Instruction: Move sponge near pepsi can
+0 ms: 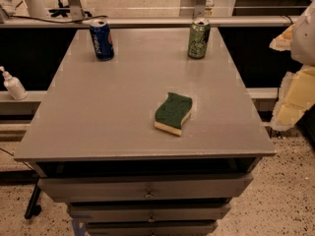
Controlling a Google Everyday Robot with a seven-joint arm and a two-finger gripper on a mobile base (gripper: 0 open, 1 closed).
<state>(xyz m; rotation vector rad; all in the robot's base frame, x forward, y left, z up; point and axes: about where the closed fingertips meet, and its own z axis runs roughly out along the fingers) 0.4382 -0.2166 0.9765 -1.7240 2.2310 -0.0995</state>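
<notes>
The sponge (173, 113), dark green on top with a pale yellow base, lies flat on the grey table (98, 112), right of centre and towards the front. The pepsi can (102, 39), dark blue with a silver top, stands upright at the back left of the table. My cream-coloured gripper (291, 90) is at the right edge of the view, off the table's right side and above floor level. It holds nothing that I can see and is well apart from the sponge.
A green can (199, 38) stands upright at the back right of the table. Drawers (147, 188) sit below the tabletop at the front. A white pump bottle (14, 85) stands on a ledge to the left. A rail (147, 21) runs behind the table.
</notes>
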